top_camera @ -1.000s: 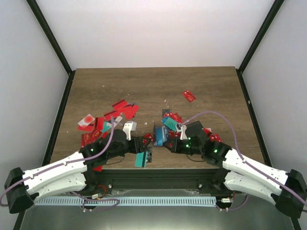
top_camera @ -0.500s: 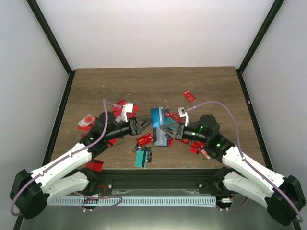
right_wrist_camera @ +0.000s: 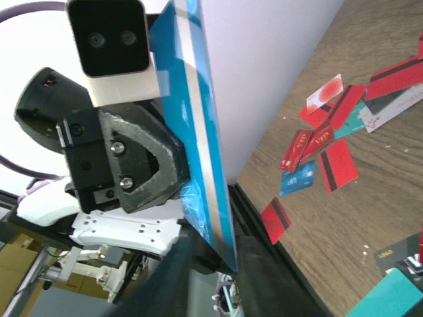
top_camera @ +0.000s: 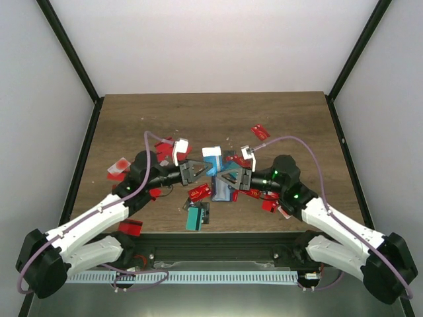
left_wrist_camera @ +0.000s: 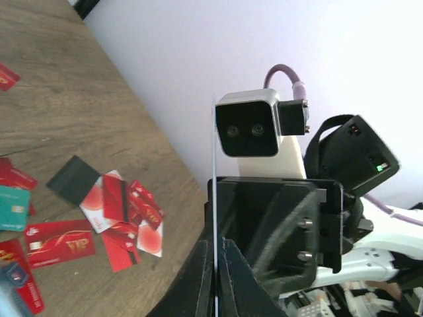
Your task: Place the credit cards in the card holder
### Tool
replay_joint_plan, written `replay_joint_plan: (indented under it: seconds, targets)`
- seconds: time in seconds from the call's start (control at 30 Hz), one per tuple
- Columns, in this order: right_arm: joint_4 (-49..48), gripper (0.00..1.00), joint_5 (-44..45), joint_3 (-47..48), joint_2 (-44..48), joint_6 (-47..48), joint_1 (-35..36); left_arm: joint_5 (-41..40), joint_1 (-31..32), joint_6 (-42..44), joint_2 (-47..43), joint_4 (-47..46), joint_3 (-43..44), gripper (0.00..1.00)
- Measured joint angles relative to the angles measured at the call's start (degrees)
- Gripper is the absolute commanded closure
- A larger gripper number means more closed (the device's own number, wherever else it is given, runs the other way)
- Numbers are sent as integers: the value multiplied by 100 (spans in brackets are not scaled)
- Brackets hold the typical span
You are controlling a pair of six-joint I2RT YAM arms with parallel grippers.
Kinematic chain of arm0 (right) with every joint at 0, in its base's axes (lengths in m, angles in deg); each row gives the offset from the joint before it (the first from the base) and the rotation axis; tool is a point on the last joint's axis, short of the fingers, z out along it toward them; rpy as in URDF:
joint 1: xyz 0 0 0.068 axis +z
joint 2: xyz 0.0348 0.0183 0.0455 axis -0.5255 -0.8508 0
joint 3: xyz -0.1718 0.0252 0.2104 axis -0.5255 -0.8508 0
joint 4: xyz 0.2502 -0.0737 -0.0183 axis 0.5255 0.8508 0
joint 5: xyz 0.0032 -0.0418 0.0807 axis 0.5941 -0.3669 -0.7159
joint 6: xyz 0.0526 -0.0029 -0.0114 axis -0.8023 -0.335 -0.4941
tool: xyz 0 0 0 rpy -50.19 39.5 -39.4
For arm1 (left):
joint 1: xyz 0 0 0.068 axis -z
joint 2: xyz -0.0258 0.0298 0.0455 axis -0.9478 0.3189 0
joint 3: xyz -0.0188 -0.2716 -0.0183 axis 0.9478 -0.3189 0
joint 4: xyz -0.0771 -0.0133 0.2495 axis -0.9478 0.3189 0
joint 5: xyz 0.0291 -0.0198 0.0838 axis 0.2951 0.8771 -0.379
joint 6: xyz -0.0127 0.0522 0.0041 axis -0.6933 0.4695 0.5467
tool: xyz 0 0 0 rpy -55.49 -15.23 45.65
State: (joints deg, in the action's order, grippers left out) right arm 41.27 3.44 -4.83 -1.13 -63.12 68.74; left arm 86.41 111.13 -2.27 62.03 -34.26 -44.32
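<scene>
Left gripper [left_wrist_camera: 215, 247]: pinches one credit card [left_wrist_camera: 214, 165] edge-on, just taken over from the right gripper.
Right gripper [right_wrist_camera: 215, 251]: empty and opening, having let go of the card.

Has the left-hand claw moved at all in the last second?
Yes. The left gripper has swung away from the teal card, which lies by the near edge of the table, and now sits farther in, toward the middle.

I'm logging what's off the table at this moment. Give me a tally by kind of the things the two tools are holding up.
Card: 1, pale and thin, pinched edge-on in the left tool.
Card holder: 0, it lies on the table.
Total: 1.
</scene>
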Motion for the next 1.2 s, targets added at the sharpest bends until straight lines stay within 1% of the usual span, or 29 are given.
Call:
replay_joint_plan:
  seconds: [0.03,0.07,0.1,0.2,0.27,0.33,0.43,0.6,0.83,1.2]
  targets:
    - [94,51,15,20,-37,59,-11,-33,4,31,-9,42,0,96]
    - [269,41,61,74,-92,184,-11,-120,13,107,-28,146,2,96]
    - [448,36,162,149,-162,289,-11,-260,7,192,-57,321,7,96]
    - [1224,27,695,570,-494,695,-15,-822,0,549,-68,940,61,96]
    - [1692,24,1086,918,-872,918,-15,-1193,0,765,-63,1292,68,96]
    - [2068,23,1381,1176,-1298,1119,-15,-1596,-15,1003,-15,1685,68,96]
    - [2496,22,1633,1325,-1950,1309,-13,-2024,-50,1250,63,2098,46,96]
    - [2986,22,1904,1342,-2785,1445,-7,-2435,-109,1484,57,2435,-175,96]
    - [3112,21,2011,1674,-3464,1552,-4,-2470,-144,1600,-22,2557,-393,96]
    - [2927,21,1971,1705,-3897,1635,-4,-2389,-146,1617,-264,2557,-511,96]
